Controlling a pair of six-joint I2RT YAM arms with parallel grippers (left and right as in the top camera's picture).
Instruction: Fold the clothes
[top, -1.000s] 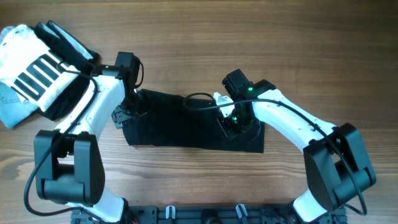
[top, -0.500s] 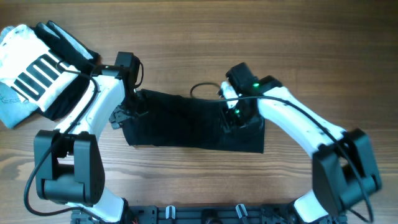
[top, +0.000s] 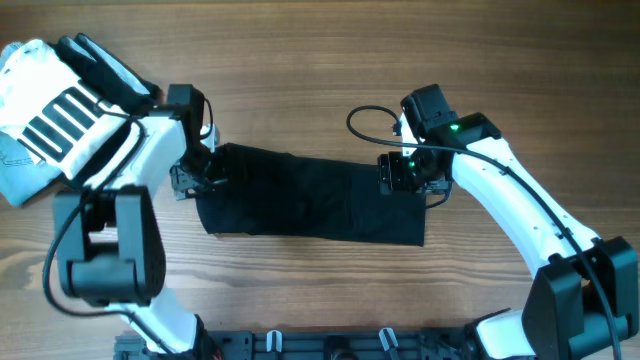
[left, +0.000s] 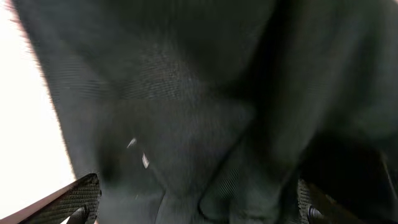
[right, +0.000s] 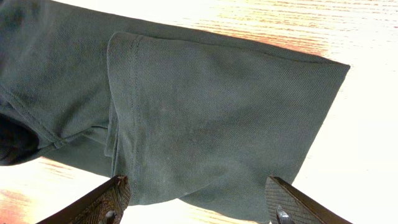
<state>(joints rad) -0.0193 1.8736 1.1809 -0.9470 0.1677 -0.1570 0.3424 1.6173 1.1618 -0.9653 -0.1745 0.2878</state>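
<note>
At the wrists, unlike overhead, left claw (left: 199, 200) and right claw (right: 197, 200) gape over clothes (right: 217, 118).

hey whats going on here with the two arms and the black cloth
Two robot arms are folding a black garment, which lies as a long folded strip on the wooden table. The left end effector is at its left end, the right end effector over its right end. Both look open, gripping nothing.

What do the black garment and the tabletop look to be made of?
Black garment: probably a knitted cotton or blend, matte. The right wrist view shows a fine pebbled texture, soft folds and a stitched hem. Table: wood or a wood-look laminate, with brown, low-sheen grain lines running lengthwise. I cannot tell which.
</note>
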